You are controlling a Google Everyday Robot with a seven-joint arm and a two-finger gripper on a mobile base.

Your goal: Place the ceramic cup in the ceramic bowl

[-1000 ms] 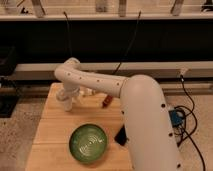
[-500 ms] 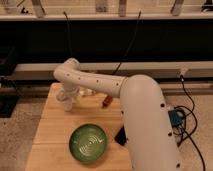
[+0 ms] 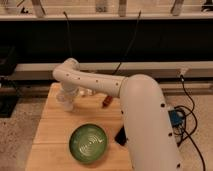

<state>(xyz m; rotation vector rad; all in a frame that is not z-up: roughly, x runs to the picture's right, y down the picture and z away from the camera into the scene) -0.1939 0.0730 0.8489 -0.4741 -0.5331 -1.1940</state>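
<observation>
The ceramic bowl (image 3: 88, 143), green with pale swirl rings inside, sits on the wooden table near its front edge. The ceramic cup (image 3: 65, 104), small and pale, stands at the table's back left. My gripper (image 3: 68, 97) hangs at the end of the white arm, down over the cup and right at it. The wrist hides most of the cup's top, so I cannot make out whether the cup is held. Cup and bowl are well apart, with the bowl to the front right of the cup.
A small brown-red object (image 3: 106, 102) lies at the table's back middle, with a pale item (image 3: 88, 92) behind the arm. A dark object (image 3: 120, 136) lies right of the bowl. My bulky white arm (image 3: 145, 125) covers the table's right side. Cables and a blue box (image 3: 175, 118) are on the floor at right.
</observation>
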